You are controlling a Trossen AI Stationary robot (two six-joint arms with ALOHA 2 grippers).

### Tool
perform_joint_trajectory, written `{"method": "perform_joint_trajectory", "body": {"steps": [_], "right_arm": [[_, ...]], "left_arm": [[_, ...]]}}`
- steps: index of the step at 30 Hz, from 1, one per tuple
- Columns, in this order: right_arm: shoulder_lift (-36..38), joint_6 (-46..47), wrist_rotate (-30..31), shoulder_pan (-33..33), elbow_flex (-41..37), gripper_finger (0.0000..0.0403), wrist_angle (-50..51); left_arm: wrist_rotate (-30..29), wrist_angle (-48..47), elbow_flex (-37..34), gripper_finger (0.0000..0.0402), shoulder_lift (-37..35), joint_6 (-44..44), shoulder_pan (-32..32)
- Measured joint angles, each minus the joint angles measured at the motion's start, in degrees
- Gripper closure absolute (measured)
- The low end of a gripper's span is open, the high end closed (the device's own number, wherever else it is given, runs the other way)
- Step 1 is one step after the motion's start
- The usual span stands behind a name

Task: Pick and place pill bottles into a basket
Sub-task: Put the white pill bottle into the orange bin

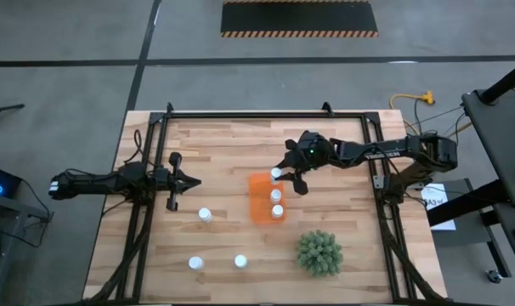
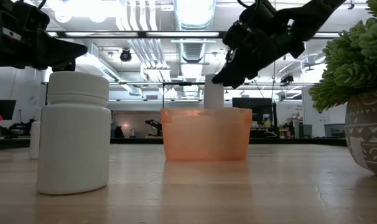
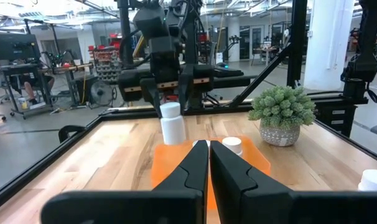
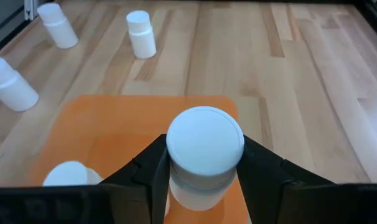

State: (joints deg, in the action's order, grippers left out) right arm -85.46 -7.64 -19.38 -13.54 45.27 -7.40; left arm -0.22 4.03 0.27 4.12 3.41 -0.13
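The orange basket (image 1: pixel 259 201) stands on the table's middle and holds two white pill bottles (image 1: pixel 277 202). My right gripper (image 1: pixel 283 176) is shut on a third bottle (image 2: pixel 213 93) over the basket's far end. It also shows in the right wrist view (image 4: pixel 205 144) and the left wrist view (image 3: pixel 172 122). My left gripper (image 1: pixel 189 181) hovers to the left of the basket, shut and empty, its fingers (image 3: pixel 208 163) together. Three more bottles stand upright on the table: one (image 1: pixel 205 214) left of the basket and two (image 1: pixel 195 263) (image 1: pixel 240 261) near the front edge. My right gripper pinches the bottle between its two fingers (image 4: pixel 152 171), on opposite sides of its body just below the cap (image 4: pixel 204 180). The fingers slant down from the table's right side. The bottle stands upright in the hold over the basket's far end; the basket wall hides its bottom.
A green spiky plant (image 1: pixel 319 252) in a patterned pot stands near the front right of the basket. A dark metal frame (image 1: pixel 143 212) runs along the table's left, right and far sides. Bare wood lies to the left of the basket and behind it.
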Motion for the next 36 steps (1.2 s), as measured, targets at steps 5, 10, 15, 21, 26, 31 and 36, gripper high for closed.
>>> {"method": "perform_joint_trajectory", "body": {"steps": [5, 10, 15, 21, 26, 31, 36], "right_arm": [[-2.20, -0.02, -0.04, 0.07, -0.30, 0.0263, -0.94], [-4.59, -0.26, -0.04, 0.04, -0.30, 0.0263, -1.14], [-6.63, -0.41, -0.24, 0.04, -0.32, 0.0263, -2.25], [-8.49, -0.48, -0.46, 0.04, -0.32, 0.0263, -2.56], [-9.66, -0.87, -0.66, 0.04, -0.34, 0.0263, -2.49], [-10.42, -1.04, -0.63, 0.02, -0.34, 0.0261, -2.52], [-10.68, -1.33, -0.62, 0.02, -0.34, 0.0259, -2.58]], "left_arm": [[-0.01, 0.00, 0.00, 0.0401, 0.02, -0.02, 0.00], [0.00, -0.02, 0.00, 0.0401, 0.07, -0.02, -0.01], [0.01, 0.00, 0.00, 0.0401, 0.06, -0.02, 0.01], [-0.01, 0.00, 0.00, 0.0402, 0.09, -0.02, 0.01], [0.00, 0.00, 0.00, 0.0401, 0.09, 0.00, 0.00], [0.02, -0.02, 0.00, 0.0402, 0.07, 0.00, -0.01], [0.00, 0.00, 0.00, 0.0402, 0.04, -0.01, 0.00]]}}
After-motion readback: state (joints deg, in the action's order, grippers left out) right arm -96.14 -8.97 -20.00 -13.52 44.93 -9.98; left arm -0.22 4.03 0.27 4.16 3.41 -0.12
